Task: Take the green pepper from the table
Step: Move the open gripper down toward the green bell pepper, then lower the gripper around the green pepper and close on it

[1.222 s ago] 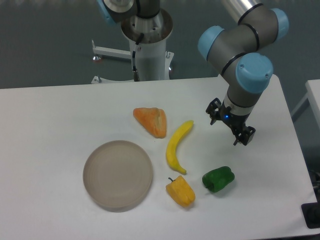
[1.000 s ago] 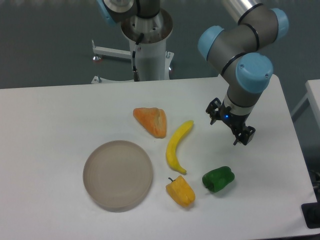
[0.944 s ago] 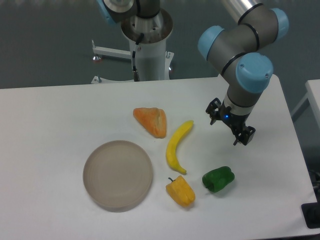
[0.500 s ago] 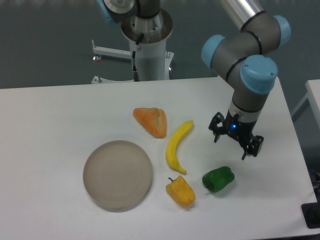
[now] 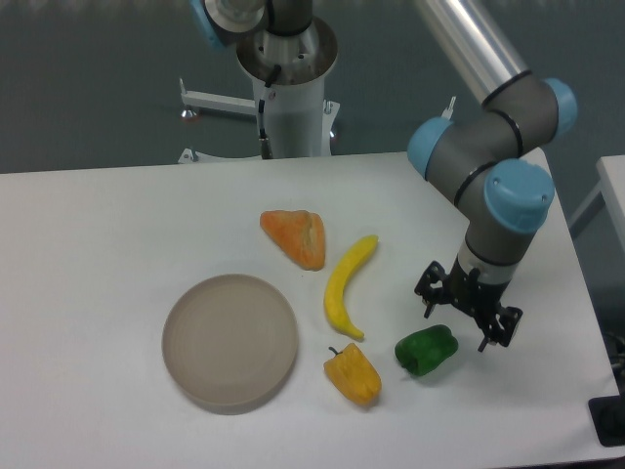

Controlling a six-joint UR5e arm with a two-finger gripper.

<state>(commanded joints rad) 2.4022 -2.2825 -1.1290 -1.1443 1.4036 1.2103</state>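
Observation:
The green pepper [image 5: 426, 351], small, glossy and dark green, lies on the white table [image 5: 117, 225] at the front right. My gripper [image 5: 463, 317] hangs open just above and slightly right of it, fingers spread, one fingertip [image 5: 428, 304] behind the pepper and the other [image 5: 485, 340] to its right. It holds nothing and does not touch the pepper.
A yellow-orange pepper [image 5: 354, 372] lies just left of the green pepper. A banana [image 5: 347, 285] lies beyond it, an orange wedge-shaped piece [image 5: 296, 235] further back. A round beige plate [image 5: 230, 338] sits at the front left. The table's right edge is close.
My gripper has moved forward and down from mid-table to just above the green pepper, staying open. The objects have not moved.

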